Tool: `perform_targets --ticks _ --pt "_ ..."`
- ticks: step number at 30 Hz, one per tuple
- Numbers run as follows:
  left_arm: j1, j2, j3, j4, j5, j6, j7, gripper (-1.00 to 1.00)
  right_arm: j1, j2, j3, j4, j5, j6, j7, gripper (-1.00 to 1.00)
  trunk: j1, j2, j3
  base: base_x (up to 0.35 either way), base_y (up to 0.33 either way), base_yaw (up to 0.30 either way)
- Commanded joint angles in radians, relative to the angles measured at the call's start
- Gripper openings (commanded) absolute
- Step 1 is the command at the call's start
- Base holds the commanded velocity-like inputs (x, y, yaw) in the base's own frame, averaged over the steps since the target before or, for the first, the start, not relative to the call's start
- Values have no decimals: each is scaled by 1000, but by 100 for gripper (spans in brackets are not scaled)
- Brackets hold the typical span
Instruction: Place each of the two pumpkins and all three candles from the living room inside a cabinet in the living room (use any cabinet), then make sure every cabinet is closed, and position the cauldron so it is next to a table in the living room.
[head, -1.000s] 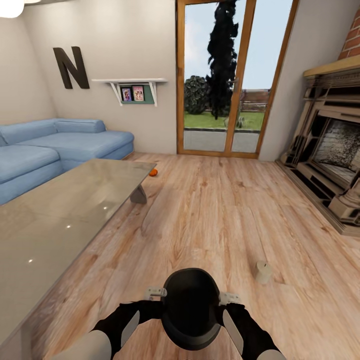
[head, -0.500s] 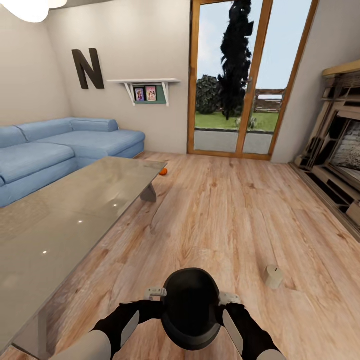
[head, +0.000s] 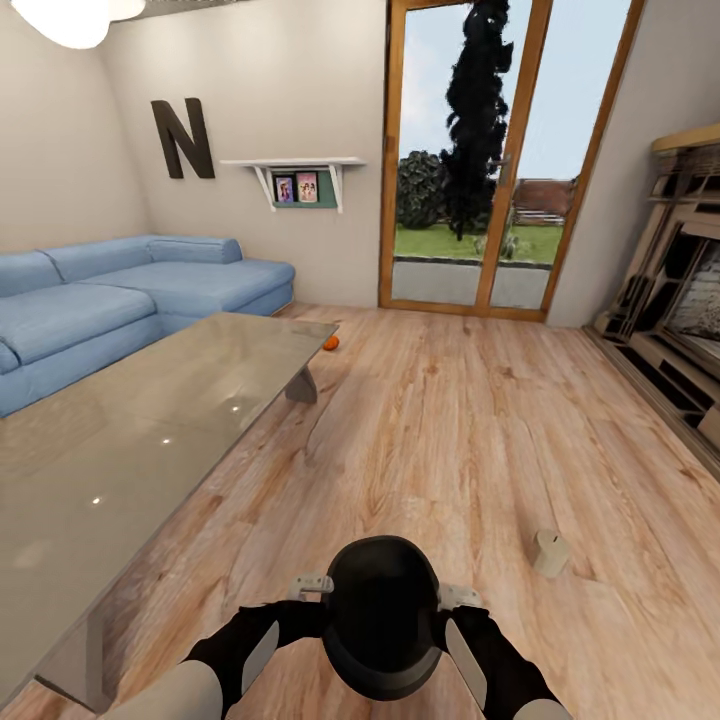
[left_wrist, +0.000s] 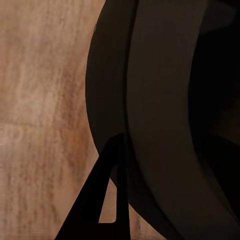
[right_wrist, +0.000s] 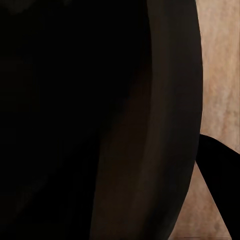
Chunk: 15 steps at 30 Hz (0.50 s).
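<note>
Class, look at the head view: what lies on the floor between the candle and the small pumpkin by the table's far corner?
Only bare wooden floor lies between the candle and the pumpkin, as the head view shows.

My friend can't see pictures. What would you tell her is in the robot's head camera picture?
A black cauldron is held between the robot's two arms above a wooden floor. A glass table stands at left, a candle lies at right, and a pumpkin sits beyond the table's far corner.

A home living room: blue sofa (head: 120, 300), glass table (head: 130, 430), fireplace (head: 680, 320), garden door (head: 490, 160).
</note>
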Motion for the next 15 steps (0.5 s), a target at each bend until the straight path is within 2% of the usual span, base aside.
perform_targets --ticks 1,11,15 --pt "1 -2 -5 -2 1 5 1 -100 -1 1 -11 -4 28 8 -31 -100 -1 -1 -1 -181 0 191" --pt "0 -2 -5 -2 1 5 1 -100 -1 1 -10 -4 28 8 -31 -100 -1 -1 -1 -241 0 265" --pt "1 -2 -5 -2 2 5 1 -100 -1 1 -9 -4 28 8 -31 -100 -1 -1 -1 -126 0 288"
